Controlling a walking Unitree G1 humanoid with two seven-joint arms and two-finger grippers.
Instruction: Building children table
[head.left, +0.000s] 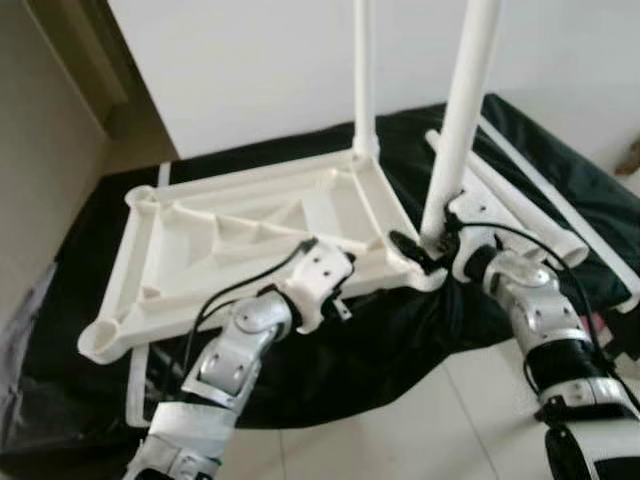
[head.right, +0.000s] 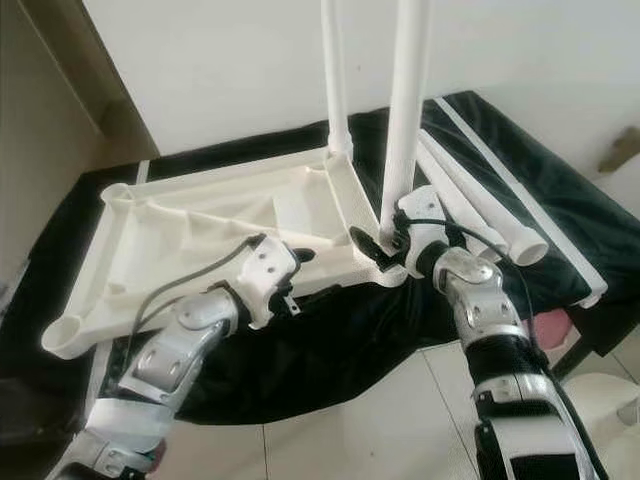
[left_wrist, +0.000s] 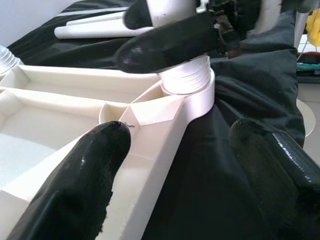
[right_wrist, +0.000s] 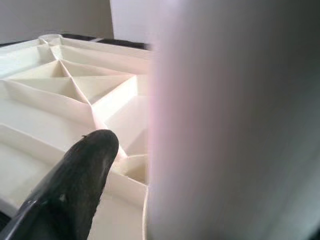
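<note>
- At the near edge of the tabletop, the left gripper straddles the rim, jaws wide, holding nothing.
- Right gripper is open around a leg standing upright in the near right corner socket.
- Tabletop lies inverted on a black cloth.
- Farther off, a second leg stands in the far corner; spare legs lie beside.

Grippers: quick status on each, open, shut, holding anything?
Left gripper: open, straddling the tabletop rim, holding nothing.
Right gripper: open around the near leg at its base.
</note>
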